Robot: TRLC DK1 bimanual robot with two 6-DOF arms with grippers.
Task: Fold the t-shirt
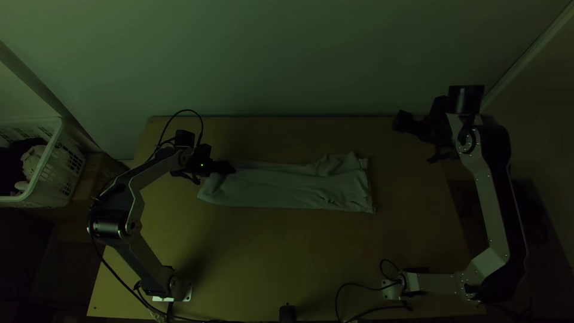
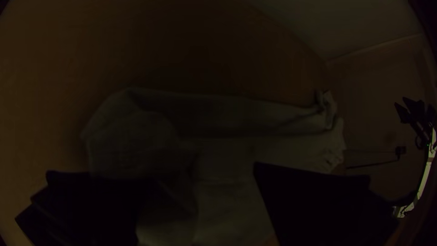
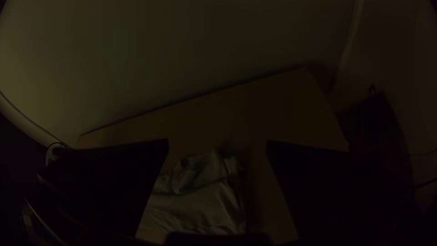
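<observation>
The grey-white t-shirt (image 1: 281, 188) lies as a long narrow folded strip across the table's middle, its right end wrinkled and raised in small bunches at the far corner. My left gripper (image 1: 213, 174) is at the strip's left end. In the left wrist view, the left gripper (image 2: 204, 175) is open, its two fingers apart over the cloth (image 2: 227, 159). Off to the right of the shirt, my right gripper (image 1: 417, 140) is held open, touching no cloth. From the right wrist view, the right gripper (image 3: 217, 143) has the shirt's wrinkled end (image 3: 200, 200) between and beyond its parted fingers.
The wooden table (image 1: 257, 257) has a pale wall (image 1: 287, 60) along its far edge. A white basket (image 1: 54, 167) with cloth in it stands beyond the left edge. Cables (image 1: 359, 287) lie near the right arm's base, and a small dark object (image 1: 287, 313) sits at the near edge.
</observation>
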